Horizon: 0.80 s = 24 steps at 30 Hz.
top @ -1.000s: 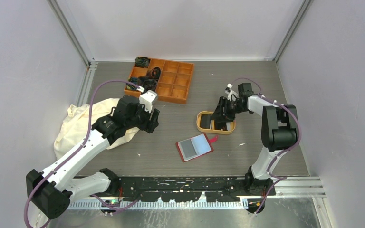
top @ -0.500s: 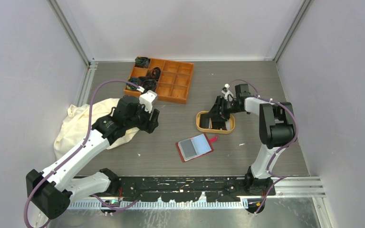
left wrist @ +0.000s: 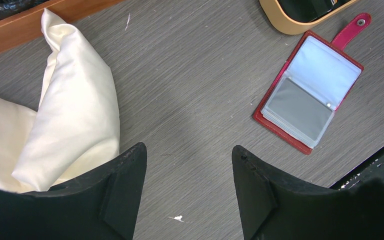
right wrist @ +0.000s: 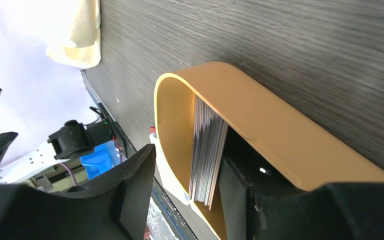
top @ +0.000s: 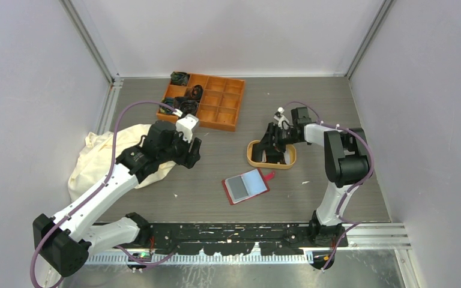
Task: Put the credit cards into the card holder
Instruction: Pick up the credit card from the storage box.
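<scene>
On the grey table [left wrist: 190, 75], left gripper [left wrist: 187, 150] spread, empty, beside cream cloth [left wrist: 75, 100]. Right gripper [top: 274, 155] down in tan tray [top: 255, 161], parted astride upright credit cards [right wrist: 207, 150], unclamped. Red card holder [top: 246, 186] open flat near tray.

The top view looks down from high behind the near edge of the worktop [top: 324, 108], covering it all. The left wrist view faces down from mid height, sharing the card holder [left wrist: 305, 95] with it. The right wrist view peers sideways, very close, into the tan tray [right wrist: 280, 130], also seen from above
</scene>
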Tool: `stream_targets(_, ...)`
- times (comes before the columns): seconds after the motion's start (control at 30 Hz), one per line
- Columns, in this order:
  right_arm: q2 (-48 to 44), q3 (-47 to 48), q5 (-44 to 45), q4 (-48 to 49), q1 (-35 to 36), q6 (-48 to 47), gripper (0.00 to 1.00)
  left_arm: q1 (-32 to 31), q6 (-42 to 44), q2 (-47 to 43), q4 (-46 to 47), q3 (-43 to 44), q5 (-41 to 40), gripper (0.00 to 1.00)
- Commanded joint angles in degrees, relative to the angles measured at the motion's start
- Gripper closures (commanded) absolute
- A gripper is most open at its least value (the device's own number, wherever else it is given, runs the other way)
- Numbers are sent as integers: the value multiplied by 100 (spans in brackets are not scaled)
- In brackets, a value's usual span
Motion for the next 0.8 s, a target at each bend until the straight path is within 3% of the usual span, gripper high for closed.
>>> stream_targets(0.0,37,280,456,-396,271,-397,44,2,100,0,95,184,77,37)
stream_targets(0.77,-276,237,-271,-273,-106,-147,55,9,111,-23,85,172,41,37)
